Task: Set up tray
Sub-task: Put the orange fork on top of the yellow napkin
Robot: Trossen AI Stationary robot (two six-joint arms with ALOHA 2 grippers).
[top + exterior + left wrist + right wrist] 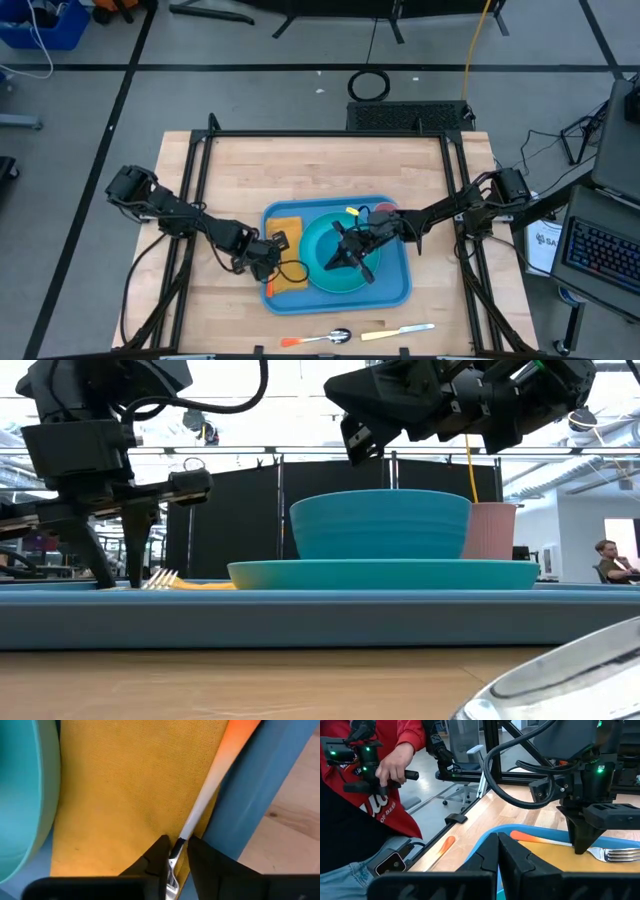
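Left gripper [176, 851] nearly closed around fork [200, 815], laying it on napkin [130, 790] in tray [400, 290]; right gripper [345, 255] shut, empty, above plate [325, 270].

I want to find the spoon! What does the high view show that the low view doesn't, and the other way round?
Only the high view shows the whole spoon, the knife beside it on the table in front of the tray, and the yellow napkin.

Only the low view shows a person seated in the room behind.

Both show the tray, plate, pink cup, fork and both arms.
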